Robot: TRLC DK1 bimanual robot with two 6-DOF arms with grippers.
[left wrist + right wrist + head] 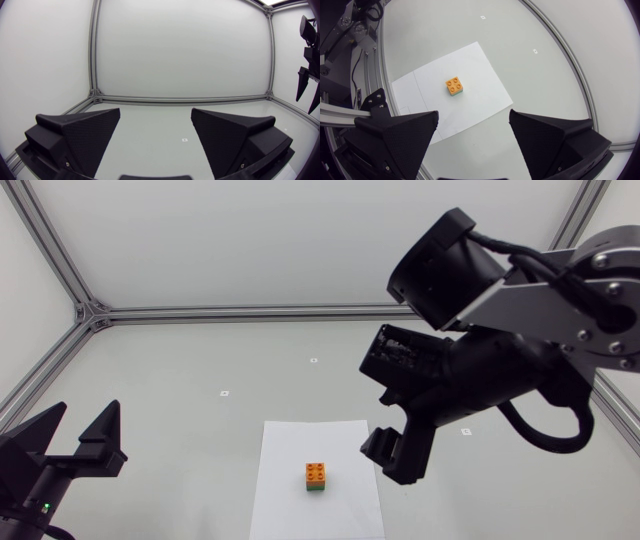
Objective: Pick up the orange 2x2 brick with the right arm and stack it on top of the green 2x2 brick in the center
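Two bricks form one small stack near the middle of a sheet of white paper [300, 445] on the bench [200, 360]: the orange 2x2 brick [316, 472] sits on top of the green 2x2 brick [316, 488], its edges flush as far as the head view shows. By this, the stacking looks done.

The right gripper [474, 115] hangs well above the bench with its fingers spread wide and nothing between them. In its wrist view the stack lies ahead of and below it, a little toward one finger rather than centred. The brick is square, so it has no long axis; its sides are turned slightly against the line between the fingers. The right arm is far nearer to the stack than the left arm.

The left gripper [156, 111] is held up high at its own side of the bench, also wide open and empty, well apart from the paper.

Only a thin edge of the green brick shows under the orange one. Whether the studs are pressed fully home cannot be told.
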